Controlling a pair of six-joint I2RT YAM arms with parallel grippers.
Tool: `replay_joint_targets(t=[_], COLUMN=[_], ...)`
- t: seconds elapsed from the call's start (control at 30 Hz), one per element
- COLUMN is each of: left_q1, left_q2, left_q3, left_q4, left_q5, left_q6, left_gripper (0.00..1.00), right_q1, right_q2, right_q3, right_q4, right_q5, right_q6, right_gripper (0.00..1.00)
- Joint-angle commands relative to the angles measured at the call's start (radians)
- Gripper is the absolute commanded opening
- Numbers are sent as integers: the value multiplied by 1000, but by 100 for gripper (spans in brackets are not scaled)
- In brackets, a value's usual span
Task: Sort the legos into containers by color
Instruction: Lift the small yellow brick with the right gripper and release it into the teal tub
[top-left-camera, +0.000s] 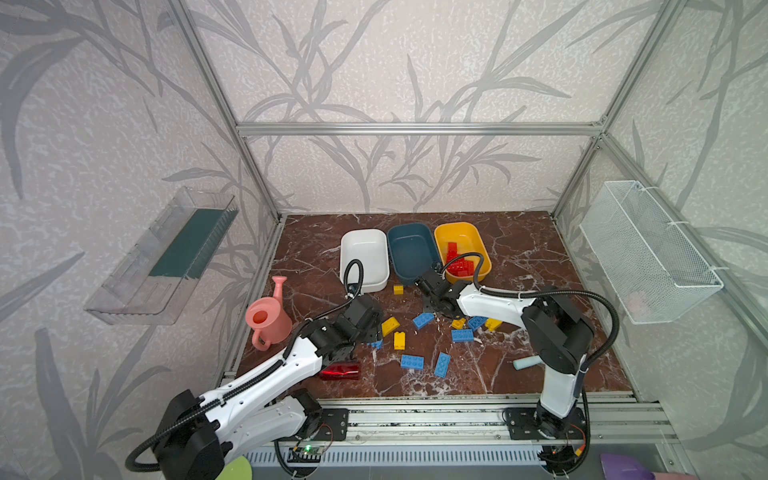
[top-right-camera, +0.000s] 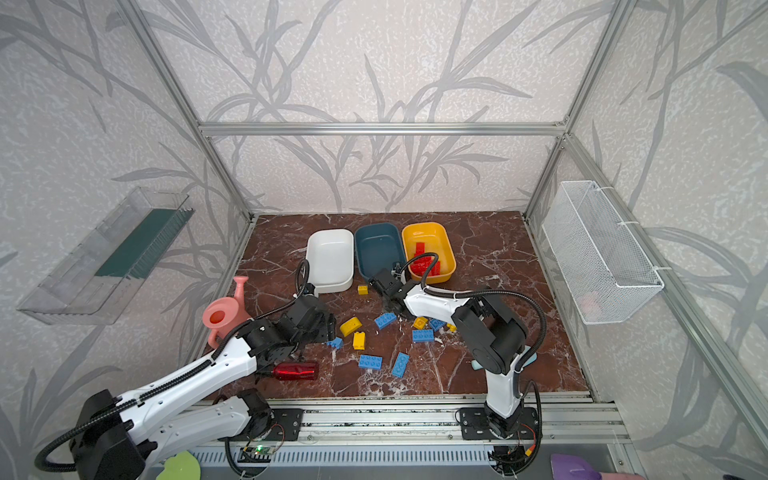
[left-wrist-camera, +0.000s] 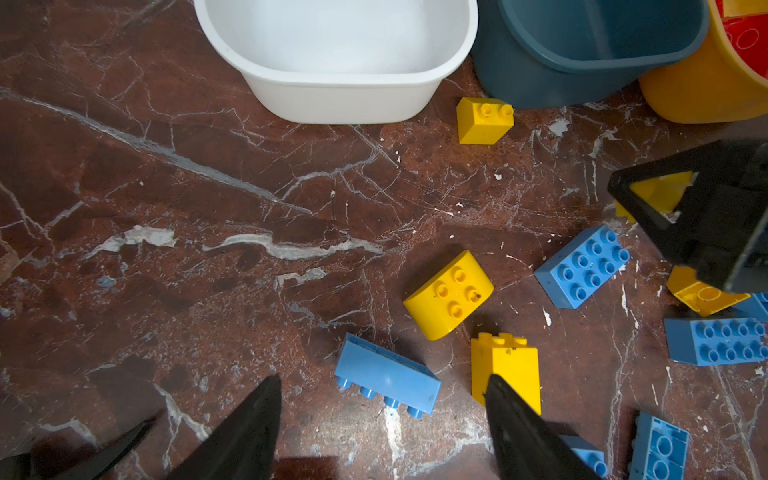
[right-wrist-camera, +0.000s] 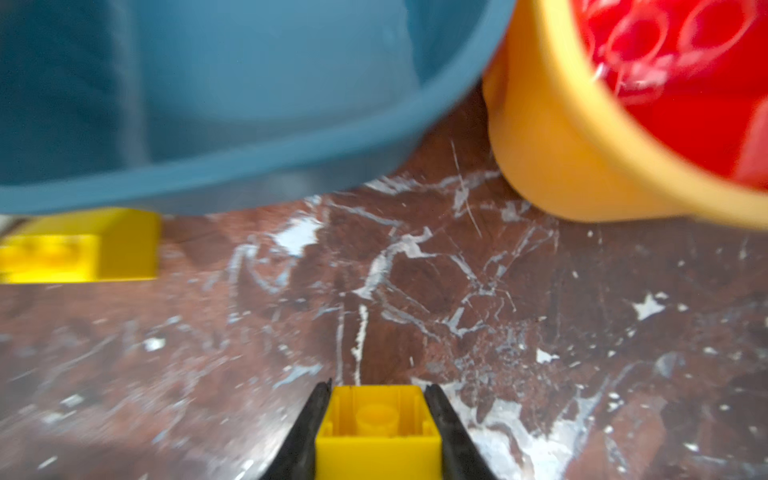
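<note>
My right gripper (right-wrist-camera: 378, 388) is shut on a small yellow lego (right-wrist-camera: 378, 428), held just above the marble floor in front of the teal tub (top-left-camera: 409, 235) and the yellow tub (top-left-camera: 461, 230). Several red legos (top-left-camera: 457, 264) lie in the yellow tub. The white tub (top-left-camera: 365, 286) and the teal tub hold nothing. My left gripper (left-wrist-camera: 383, 382) hangs open over a blue lego (left-wrist-camera: 388, 376) lying on its side, beside a tall yellow lego (left-wrist-camera: 505, 365). Several more blue legos (top-left-camera: 412, 362) and yellow legos (top-left-camera: 390, 325) are scattered mid-floor.
A pink watering can (top-left-camera: 268, 318) stands at the left edge. A red bottle (top-left-camera: 340, 371) lies under my left arm. A light blue scoop (top-left-camera: 525, 363) lies behind my right arm. On the walls are a wire basket (top-left-camera: 648, 249) and a clear tray (top-left-camera: 166, 253).
</note>
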Motion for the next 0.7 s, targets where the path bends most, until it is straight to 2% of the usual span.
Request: replay_joint_targets(t=[0.0,0.13,0.33,0.67], left_q1=[0,0,-3,-9], left_q2=[-33,-46,-71,-114], left_q3=[9,11,-3,-23], left_q4=[-38,-65,-97,-142], left_q5=[-2,14,20,-4], left_q6=[-6,-4,-5,-45], left_gripper=[77,77,78,78], right_q1=[-2,-27,-88,-165], right_q2=[-71,-48,65,397], right_q3=[50,164,385,803], right_q4=[11,-24,-56,-185], right_q5=[-41,-118,-229,-349], right_q6=[-105,-189,-292,-335], right_gripper=[23,23,23,23])
